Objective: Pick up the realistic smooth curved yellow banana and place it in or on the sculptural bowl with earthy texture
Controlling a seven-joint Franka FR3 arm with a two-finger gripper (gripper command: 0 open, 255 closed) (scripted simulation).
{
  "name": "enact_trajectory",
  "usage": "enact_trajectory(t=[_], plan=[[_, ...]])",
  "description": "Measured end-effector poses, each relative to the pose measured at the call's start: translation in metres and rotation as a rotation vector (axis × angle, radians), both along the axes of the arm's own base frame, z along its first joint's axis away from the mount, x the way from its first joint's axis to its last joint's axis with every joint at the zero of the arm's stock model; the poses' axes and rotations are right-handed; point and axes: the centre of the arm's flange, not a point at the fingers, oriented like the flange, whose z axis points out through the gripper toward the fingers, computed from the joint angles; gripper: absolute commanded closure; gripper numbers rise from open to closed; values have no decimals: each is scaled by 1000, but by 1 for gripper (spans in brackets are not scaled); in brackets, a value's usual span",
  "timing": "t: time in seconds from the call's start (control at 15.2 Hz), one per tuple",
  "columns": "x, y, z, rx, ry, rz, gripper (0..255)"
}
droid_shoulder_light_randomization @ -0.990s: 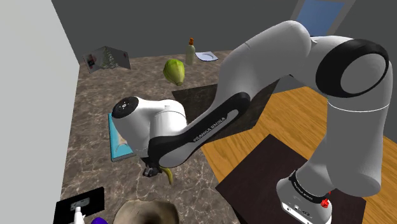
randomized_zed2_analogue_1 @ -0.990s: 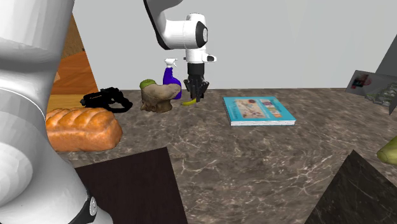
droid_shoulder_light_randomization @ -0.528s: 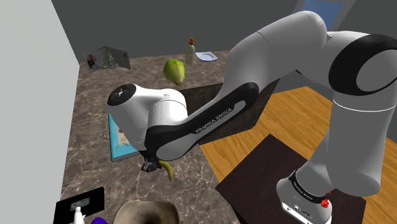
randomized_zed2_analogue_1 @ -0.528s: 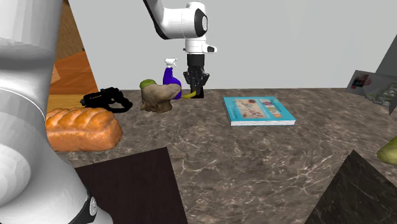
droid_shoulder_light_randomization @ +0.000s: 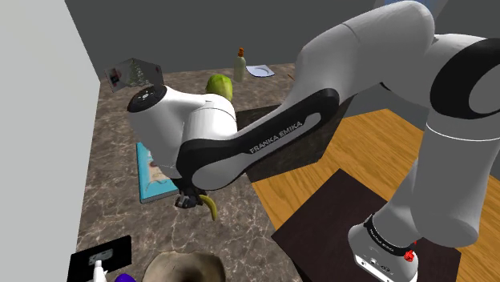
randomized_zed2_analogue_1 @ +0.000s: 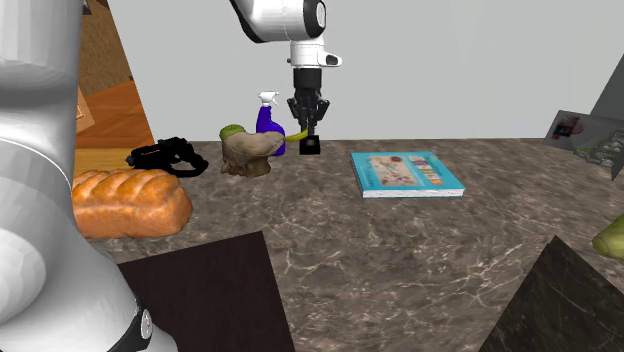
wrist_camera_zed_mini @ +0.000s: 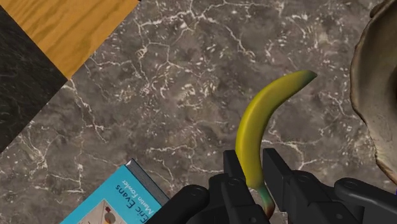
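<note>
Broadly, a dark marbled table (randomized_zed2_analogue_1: 400, 250) carries everything, and the white arm (droid_shoulder_light_randomization: 240, 136) bends low over it from the stand.

In the second exterior view a brown bread loaf (randomized_zed2_analogue_1: 125, 203) lies at about eight o'clock from the bowl. A flat teal book (randomized_zed2_analogue_1: 405, 173) rests at four o'clock from the gripper; in the shoulder view the same book (droid_shoulder_light_randomization: 152, 180) sits at ten o'clock from it.

The rough, earthy brown bowl (randomized_zed2_analogue_1: 248, 152) stands on the table at eight o'clock from the gripper in the second exterior view. In the shoulder view its rim (droid_shoulder_light_randomization: 180, 268) is at six o'clock from the gripper, against the picture's edge. A purple spray bottle (randomized_zed2_analogue_1: 268, 118) stands just behind the bowl, at one o'clock from it.

The yellow banana (wrist_camera_zed_mini: 261, 127) is up off the table, apart from the bowl, its green tip curving away from the fingers towards the bowl's rim (wrist_camera_zed_mini: 375, 83).

The black gripper (wrist_camera_zed_mini: 254, 167) is narrowed around the banana's stem end, fingers pressed on both sides. It points down at the table.
</note>
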Motion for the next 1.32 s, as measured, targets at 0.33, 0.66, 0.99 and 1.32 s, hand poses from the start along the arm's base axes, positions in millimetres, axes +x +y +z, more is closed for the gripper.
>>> enact_trajectory(t=[0.33, 0.66, 0.99, 1.32], plan=[[2, -1, 27, 0, 0, 0, 255], [-28, 29, 34, 0, 0, 1, 255], [-76, 75, 38, 0, 0, 2, 255], [-125, 118, 38, 0, 0, 2, 255]])
